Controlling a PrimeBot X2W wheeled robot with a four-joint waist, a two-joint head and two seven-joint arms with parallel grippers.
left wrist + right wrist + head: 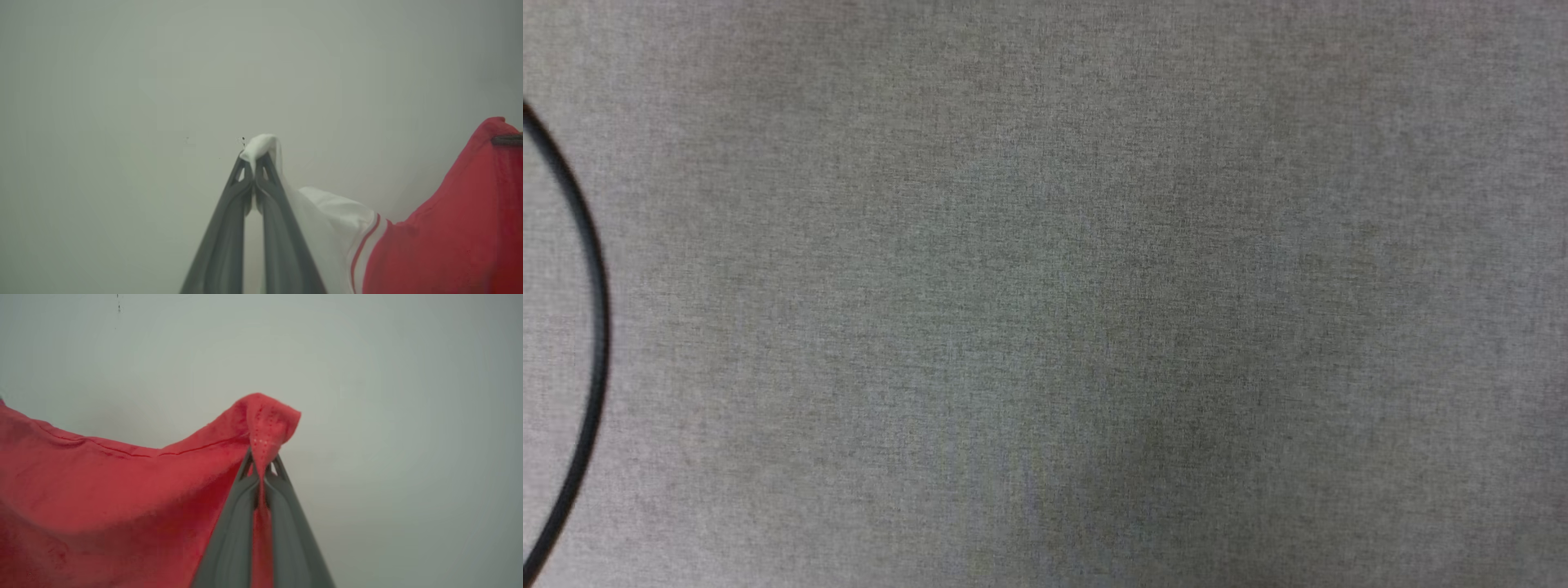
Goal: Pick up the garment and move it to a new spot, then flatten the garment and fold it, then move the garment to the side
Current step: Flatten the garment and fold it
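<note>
The garment [449,228] is a red shirt with white sleeves and red-and-white striped trim, held up off the surface between both arms. In the left wrist view my left gripper [253,161] is shut on a white sleeve tip [261,145], and the red body hangs away to the right. In the right wrist view my right gripper [262,467] is shut on a bunched red corner [267,416], with the garment [102,490] sagging to the left. Its lettering is hidden.
The head view looks down on a grey woven tabletop [1045,294], with a thin black cable [592,327] curving along its left edge. Behind the garment in both wrist views is a plain pale surface [163,81].
</note>
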